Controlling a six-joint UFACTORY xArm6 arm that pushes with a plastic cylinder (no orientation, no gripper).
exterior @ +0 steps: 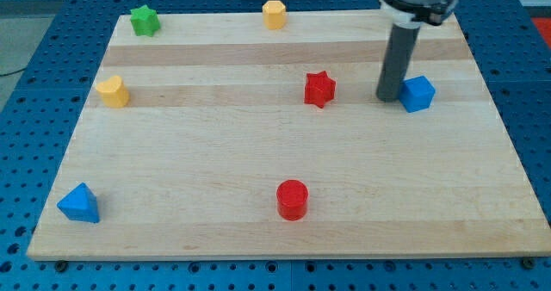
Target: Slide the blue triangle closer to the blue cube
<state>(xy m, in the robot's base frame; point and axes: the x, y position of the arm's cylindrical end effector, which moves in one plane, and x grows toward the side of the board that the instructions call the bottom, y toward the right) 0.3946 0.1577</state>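
Two red blocks between, my tip beside blue cube

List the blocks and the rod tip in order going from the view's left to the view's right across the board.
blue triangle → yellow block → green star → yellow hexagon → red cylinder → red star → my tip → blue cube, just right of the tip.

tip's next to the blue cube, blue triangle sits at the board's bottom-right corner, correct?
Not quite. The camera view shows the blue triangle at the board's bottom-left corner, not bottom-right. The rest holds: my tip is beside the blue cube, on its left.
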